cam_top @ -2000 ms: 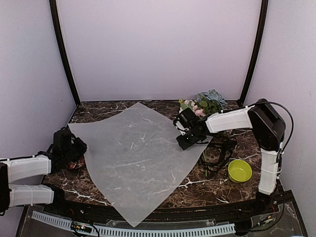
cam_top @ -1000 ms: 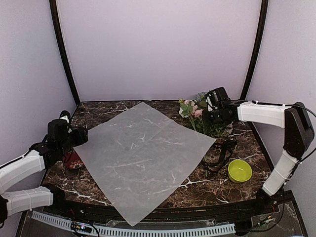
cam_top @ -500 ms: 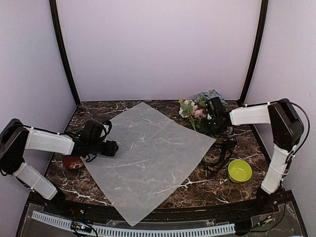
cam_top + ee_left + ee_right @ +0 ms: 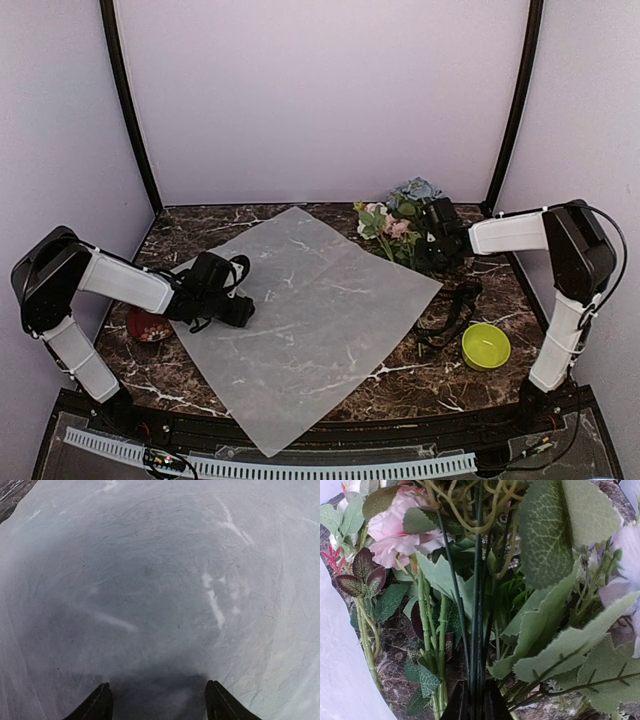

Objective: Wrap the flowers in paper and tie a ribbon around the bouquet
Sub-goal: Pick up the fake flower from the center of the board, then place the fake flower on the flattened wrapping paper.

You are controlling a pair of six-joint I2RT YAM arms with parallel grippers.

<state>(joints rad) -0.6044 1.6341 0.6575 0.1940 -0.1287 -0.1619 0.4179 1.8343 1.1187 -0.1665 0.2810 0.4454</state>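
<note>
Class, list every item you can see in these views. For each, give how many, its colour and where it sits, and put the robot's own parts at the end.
paper: one, frosted white, spread flat across the middle of the table.
flowers: one bunch, pink, white and blue-grey with green leaves, far right, by the paper's far right edge.
ribbon: one, black, looped on the table between the flowers and the bowl.
bowl: one, lime green, near right.
red object: one, red, by the paper's left edge, partly hidden, kind unclear.
table: one, dark marble with white veins.
left tool: one, black, open, over the paper's left part.
right tool: one, black, shut on the flowers' stems.
</note>
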